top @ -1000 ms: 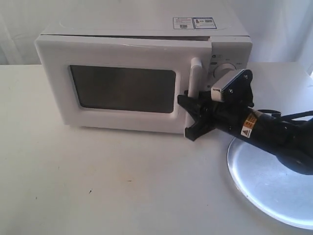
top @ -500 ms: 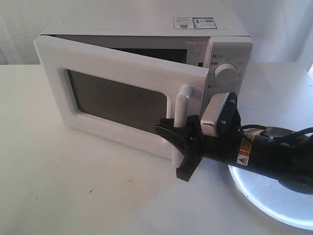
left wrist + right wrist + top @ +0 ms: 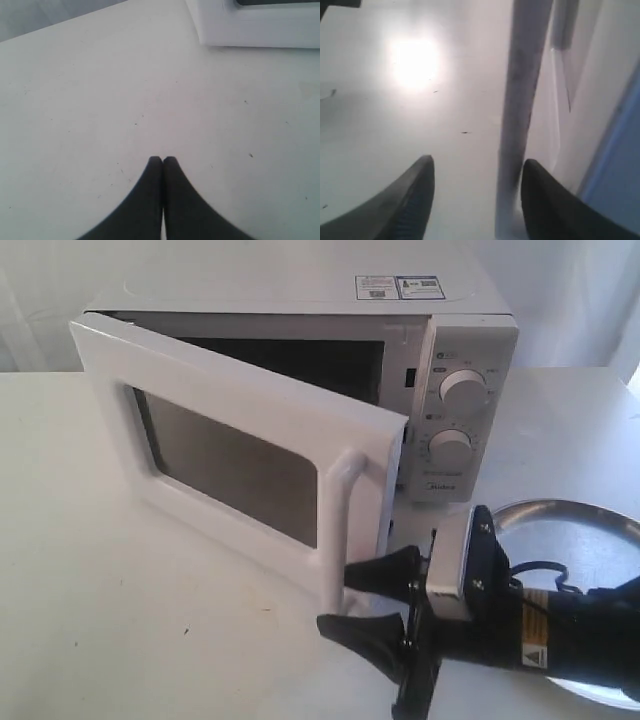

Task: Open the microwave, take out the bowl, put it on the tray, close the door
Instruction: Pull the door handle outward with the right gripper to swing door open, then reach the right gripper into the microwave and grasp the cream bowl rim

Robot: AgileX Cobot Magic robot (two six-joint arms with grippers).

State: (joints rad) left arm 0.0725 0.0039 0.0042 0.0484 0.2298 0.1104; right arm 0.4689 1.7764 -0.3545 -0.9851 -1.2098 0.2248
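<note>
the door [image 3: 250, 390] stands half open on the microwave [image 3: 470, 340] by the far edge of the tabletop [image 3: 150, 620], so the right end effector [image 3: 337, 600], spread around the handle [image 3: 338, 520], should pull along the door's arc, while the left end effector [image 3: 163, 161] sits pressed together and the bowl is not in view.

half-open door [image 3: 225, 465] screens the microwave [image 3: 300, 295] opening; table [image 3: 110, 620] left of it open.

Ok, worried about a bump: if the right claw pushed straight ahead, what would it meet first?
Probably the door handle, which stands inside the open right claw; depth is hard to judge.
</note>
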